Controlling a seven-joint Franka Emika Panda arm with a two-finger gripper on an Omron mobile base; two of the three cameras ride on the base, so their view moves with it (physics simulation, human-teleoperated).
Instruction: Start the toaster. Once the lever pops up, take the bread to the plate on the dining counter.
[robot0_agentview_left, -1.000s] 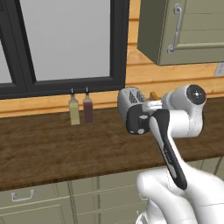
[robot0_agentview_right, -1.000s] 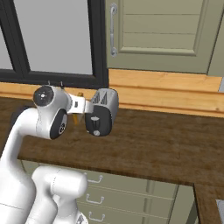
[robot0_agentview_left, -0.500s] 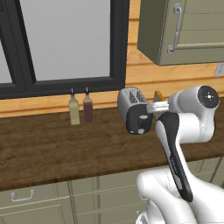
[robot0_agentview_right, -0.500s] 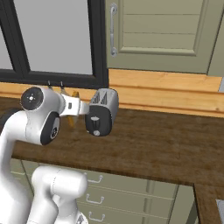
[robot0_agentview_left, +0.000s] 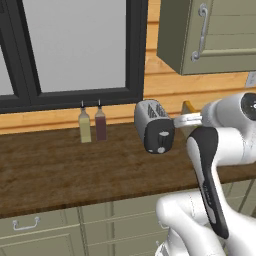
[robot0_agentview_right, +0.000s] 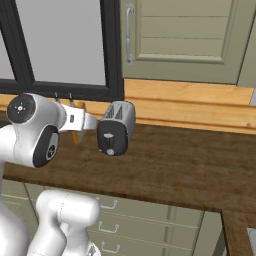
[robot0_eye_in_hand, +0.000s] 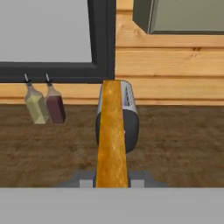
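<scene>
The gripper (robot0_eye_in_hand: 112, 183) is pinching the bread (robot0_eye_in_hand: 112, 135) edge-on between its 2 fingers, the slice standing upright in the hand view and hiding the middle of the toaster (robot0_eye_in_hand: 124, 118) just behind it. The toasting step looks finished, and the step in hand is carrying the slice off to the plate. Neither the plate nor the dining counter can be placed here, so the next move is calling for the base to be driving or turning away from this worktop (robot0_agentview_left: 60, 170) while the arm is keeping the slice clear of the toaster. The left base view is showing the toaster (robot0_agentview_left: 154, 126) with its knob facing outward and a corner of the bread (robot0_agentview_left: 188, 108) beside the wrist. The right base view is showing the slice (robot0_agentview_right: 77, 120) partly behind the wrist. The hand view is adding the 2 bottles (robot0_eye_in_hand: 43, 105) beside the window.
</scene>
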